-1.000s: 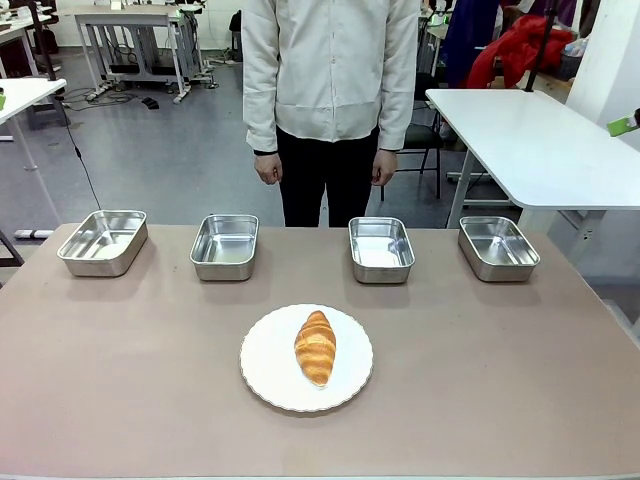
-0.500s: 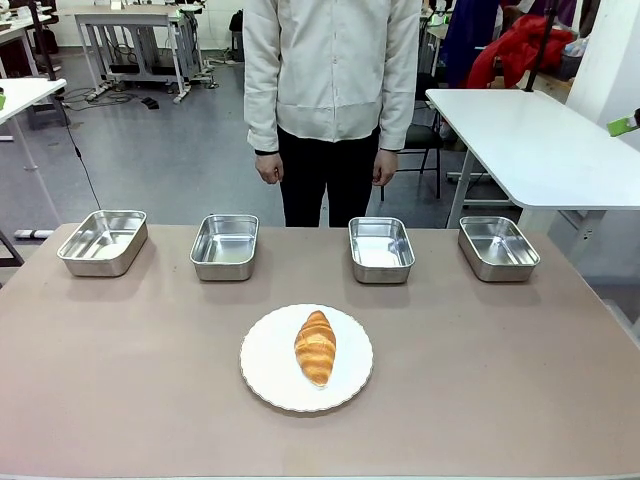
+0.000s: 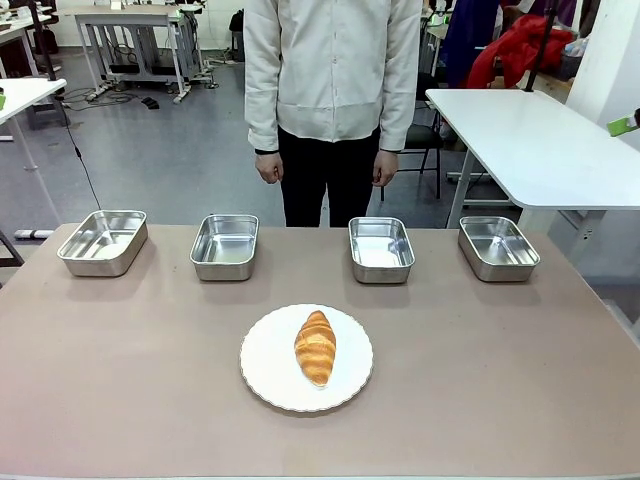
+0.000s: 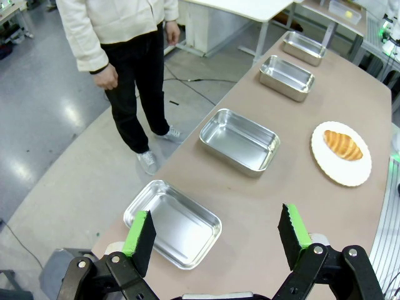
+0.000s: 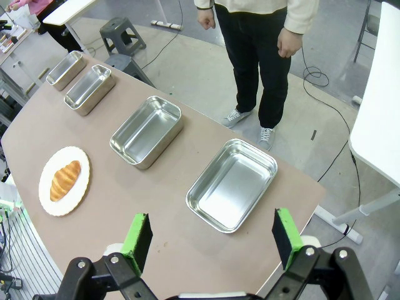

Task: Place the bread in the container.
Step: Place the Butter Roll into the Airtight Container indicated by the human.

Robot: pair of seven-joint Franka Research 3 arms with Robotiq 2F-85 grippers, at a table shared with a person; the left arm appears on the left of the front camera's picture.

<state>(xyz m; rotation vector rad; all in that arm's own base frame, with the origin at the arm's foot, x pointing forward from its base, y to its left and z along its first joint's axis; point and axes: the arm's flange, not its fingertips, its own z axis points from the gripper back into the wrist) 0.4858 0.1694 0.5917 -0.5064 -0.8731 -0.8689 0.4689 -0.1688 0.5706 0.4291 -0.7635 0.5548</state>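
Front view, bread on plate, four containers behind, left gripper and right gripper fingers spread wide

- You see the bread, a golden-brown croissant with a ridged crust. It lies flat in the middle of the white plate, its long axis running near to far.
- For the container you have four alike: shiny steel pans with rounded corners and rolled rims, all upright and empty. They stand in a row beyond the plate: far-left pan, inner-left pan, inner-right pan, far-right pan. You cannot tell which is meant.
- The bread lies apart from all four, nearest the two inner pans.
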